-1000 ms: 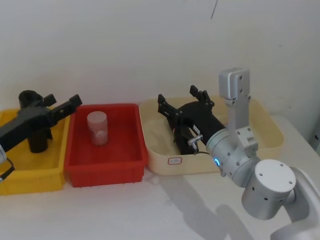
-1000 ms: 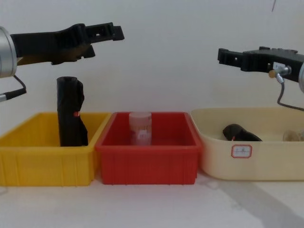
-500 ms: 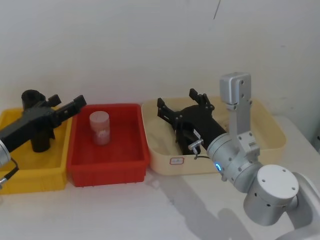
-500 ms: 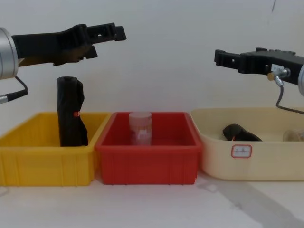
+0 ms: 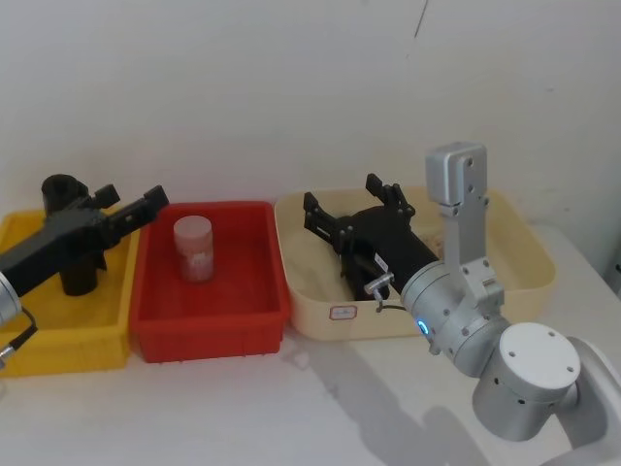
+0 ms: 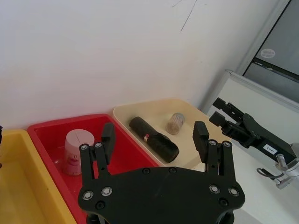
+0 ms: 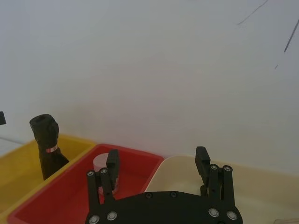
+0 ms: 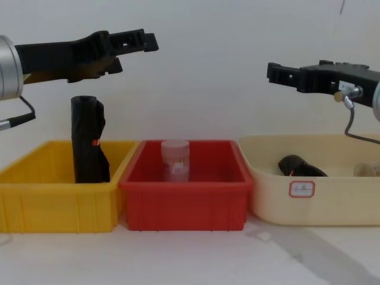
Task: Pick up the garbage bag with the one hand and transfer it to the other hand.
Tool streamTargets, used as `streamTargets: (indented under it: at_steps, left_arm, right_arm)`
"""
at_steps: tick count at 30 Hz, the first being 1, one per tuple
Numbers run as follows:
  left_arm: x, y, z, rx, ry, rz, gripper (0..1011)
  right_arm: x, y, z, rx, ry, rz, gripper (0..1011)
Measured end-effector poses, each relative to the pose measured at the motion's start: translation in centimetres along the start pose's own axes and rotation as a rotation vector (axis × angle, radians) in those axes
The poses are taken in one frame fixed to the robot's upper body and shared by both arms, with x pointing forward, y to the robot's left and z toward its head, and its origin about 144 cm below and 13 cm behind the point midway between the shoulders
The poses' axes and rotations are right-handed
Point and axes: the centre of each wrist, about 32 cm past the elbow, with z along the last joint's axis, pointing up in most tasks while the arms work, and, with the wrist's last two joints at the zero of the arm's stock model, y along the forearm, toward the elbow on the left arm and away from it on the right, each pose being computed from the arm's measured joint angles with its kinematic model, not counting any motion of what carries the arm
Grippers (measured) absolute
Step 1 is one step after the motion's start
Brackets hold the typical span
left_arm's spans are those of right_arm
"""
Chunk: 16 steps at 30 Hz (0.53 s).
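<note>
We've got both arms raised and reaching forward. Our left hand [image 8: 139,40] hangs high on the left, fingers spread wide apart, nothing between them, on a long black body running back to a silver-grey wrist. Our right hand [image 8: 279,72] is up on the right, a touch lower, fingers likewise parted and empty, its silver-grey arm showing a blue glowing ring.

Yellow bin [image 8: 53,208], red bin [image 8: 184,205], cream bin [image 8: 314,202]

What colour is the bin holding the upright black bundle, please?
Yellow; the bin with the upright black bundle shows best in the chest view.
</note>
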Motion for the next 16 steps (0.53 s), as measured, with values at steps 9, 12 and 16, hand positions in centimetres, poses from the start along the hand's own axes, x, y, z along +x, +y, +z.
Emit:
streamTargets:
  at_steps: [9, 12, 16]
  left_arm:
    - [0.00, 0.00, 0.00, 0.000, 0.000, -0.001, 1001]
    - [0.00, 0.00, 0.00, 0.000, 0.000, -0.001, 1001]
    - [0.00, 0.00, 0.00, 0.000, 0.000, -0.001, 1001]
  right_arm:
    - [-0.04, -0.03, -0.01, 0.000, 0.000, 0.001, 1001]
    - [-0.05, -0.03, -0.01, 0.000, 0.000, 0.001, 1001]
    - [-0.05, -0.04, 0.00, 0.000, 0.000, 0.002, 1001]
